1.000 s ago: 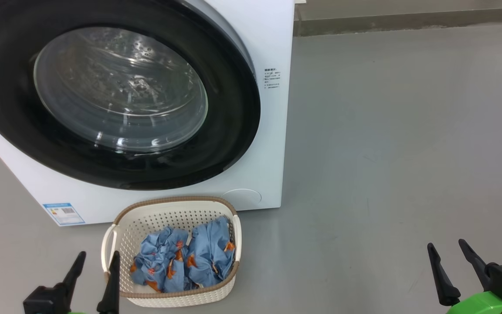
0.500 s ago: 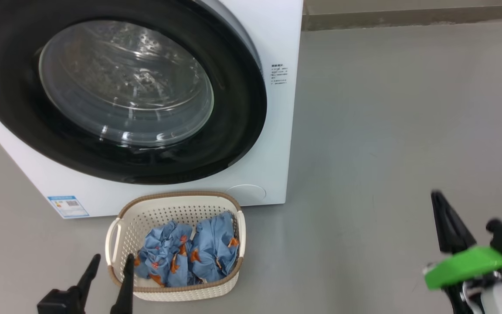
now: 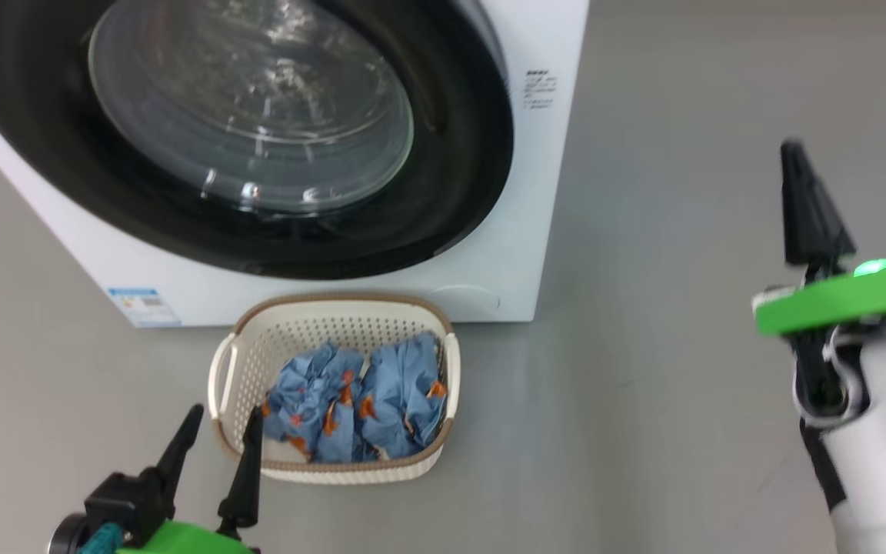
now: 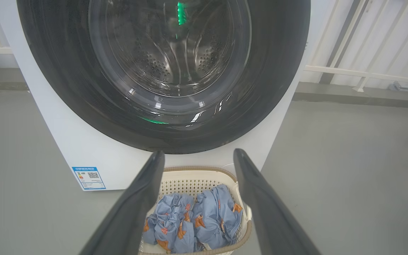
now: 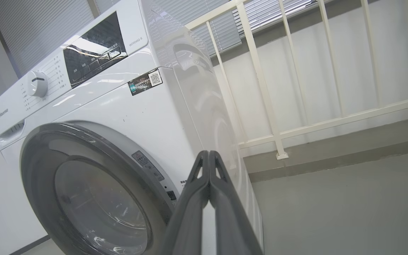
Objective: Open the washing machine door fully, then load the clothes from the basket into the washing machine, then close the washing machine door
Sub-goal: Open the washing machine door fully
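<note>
Watching the right gripper now: its two fingers are pressed together, clenched on nothing, raised over bare floor well to the right of the washing machine. The washing machine door looks shut flat against the front, so I judge step one isn't done yet. The door's right-hand rim lies up and to the left of that gripper, and it's the nearer gripper to that rim, I'd say.

My left gripper is spread wide and empty, low down just beside the left side of the basket. The basket sits on the floor right in front of the machine, below the door, with the clothes bundled inside.

Trouble is, I can't make out any handle or recess on the door's rim. The head view cuts off the door's top and left, and the right gripper is blurred there.
</note>
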You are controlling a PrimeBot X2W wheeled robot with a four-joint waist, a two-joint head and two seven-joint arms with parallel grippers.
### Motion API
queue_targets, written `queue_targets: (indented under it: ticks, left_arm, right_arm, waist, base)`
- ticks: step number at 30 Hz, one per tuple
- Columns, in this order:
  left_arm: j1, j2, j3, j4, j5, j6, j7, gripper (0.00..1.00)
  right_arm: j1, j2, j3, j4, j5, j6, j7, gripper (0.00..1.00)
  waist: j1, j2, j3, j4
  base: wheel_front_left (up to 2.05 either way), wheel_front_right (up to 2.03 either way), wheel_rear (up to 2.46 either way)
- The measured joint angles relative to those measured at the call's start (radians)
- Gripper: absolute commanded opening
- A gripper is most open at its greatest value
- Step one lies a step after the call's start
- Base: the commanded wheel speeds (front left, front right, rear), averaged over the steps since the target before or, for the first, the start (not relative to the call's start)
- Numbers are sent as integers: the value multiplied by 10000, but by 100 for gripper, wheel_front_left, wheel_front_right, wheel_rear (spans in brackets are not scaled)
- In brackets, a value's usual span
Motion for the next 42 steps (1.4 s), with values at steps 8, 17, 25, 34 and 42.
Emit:
queue_targets:
  ticks: [8,17,25,34,42]
  left_arm:
    - [-631,-100,-301,-77,-128,0,-17,100]
    - [-1066,-257,-502,-102,-219,0,-25,100]
    - [-1591,-316,-677,-102,-313,0,-25,100]
    - [-1996,-403,-989,-88,-410,0,-25,100]
    - [-2337,-437,-1296,-90,-529,0,-25,100]
  right_arm:
    - [-1778,-380,305,362,2161,0,-73,0]
    - [-3242,-1260,1768,874,4941,0,270,0]
    - [-4249,-1960,2583,951,8101,0,2429,0]
    - [-5048,-2336,2861,1513,10100,0,4997,0]
    - [-5809,-2380,2648,2330,11028,0,6851,0]
  waist:
    - [0,0,751,517]
    - [0,0,1484,1057]
    - [0,0,2112,1388]
    - [0,0,2684,1746]
    - [0,0,3114,2055]
  base:
    - [0,0,0]
    - [0,0,0]
    - [0,0,0]
    - [0,0,0]
    - [0,0,0]
